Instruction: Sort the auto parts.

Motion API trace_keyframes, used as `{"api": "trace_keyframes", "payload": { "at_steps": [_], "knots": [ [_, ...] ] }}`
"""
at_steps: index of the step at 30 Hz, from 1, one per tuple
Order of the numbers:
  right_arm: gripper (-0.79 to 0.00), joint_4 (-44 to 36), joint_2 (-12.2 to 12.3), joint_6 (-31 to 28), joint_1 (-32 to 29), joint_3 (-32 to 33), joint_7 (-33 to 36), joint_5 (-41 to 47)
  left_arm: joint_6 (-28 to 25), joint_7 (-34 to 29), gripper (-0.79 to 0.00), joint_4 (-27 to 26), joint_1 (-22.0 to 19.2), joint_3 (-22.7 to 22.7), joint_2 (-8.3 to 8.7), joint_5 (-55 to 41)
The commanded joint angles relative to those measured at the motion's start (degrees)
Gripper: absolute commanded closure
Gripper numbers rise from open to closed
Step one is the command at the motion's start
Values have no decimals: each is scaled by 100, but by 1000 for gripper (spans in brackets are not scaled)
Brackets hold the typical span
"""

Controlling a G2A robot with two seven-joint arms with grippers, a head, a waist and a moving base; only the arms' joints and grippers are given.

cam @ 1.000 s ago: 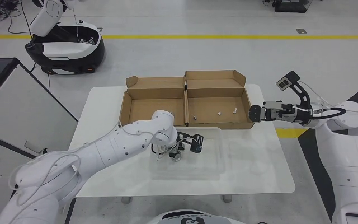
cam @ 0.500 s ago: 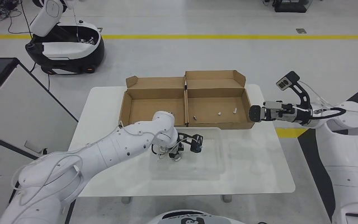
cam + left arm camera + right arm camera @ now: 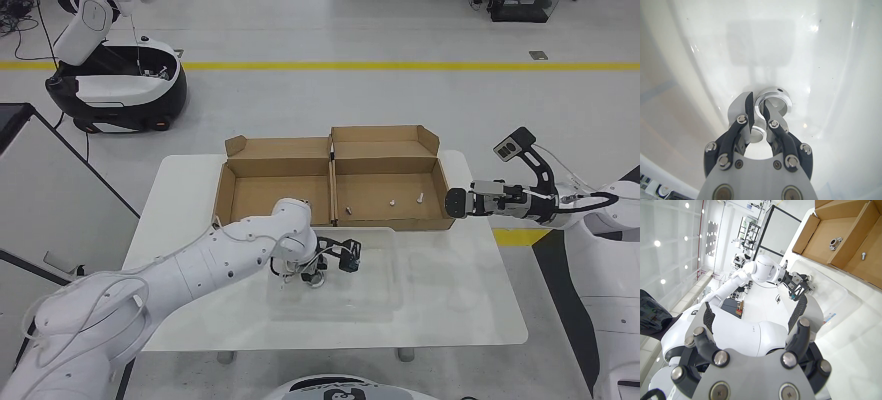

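Your left gripper (image 3: 758,102) straddles ring (image 3: 785,98) wall inside tray (image 3: 430,290), frame centre. Box (image 3: 385,135) above: bolts (image 3: 394,202) right half, block (image 3: 835,243) left half. At frame right, right gripper (image 3: 754,303) wide. White table (image 3: 190,200), grey floor (image 3: 400,40).

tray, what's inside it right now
The left gripper straddles the wall of a ring, one finger inside it. A second ring lies close by, partly covered by the gripper. The tray floor beneath the gripper is hidden.

Polished metal ring (image 3: 772,92), glossy plastic tray (image 3: 810,56)
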Motion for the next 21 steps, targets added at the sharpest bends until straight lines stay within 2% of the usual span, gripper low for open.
{"api": "trace_keyframes", "payload": {
  "at_steps": [1,2,12,16,21],
  "knots": [
    [-785,0,0,0,0,0,0,0,-13,13,-139,34,15,1,-15,17],
    [-785,0,0,0,0,0,0,0,-15,15,0,49,15,1,-24,32],
    [-785,0,0,0,0,0,0,0,101,-100,0,-142,-221,1,-4,-186],
    [-785,0,0,0,0,0,0,0,288,-286,0,-520,-420,1,112,-532],
    [-785,0,0,0,0,0,0,0,620,-618,0,-1288,-776,1,373,-1061]
  ]
}}
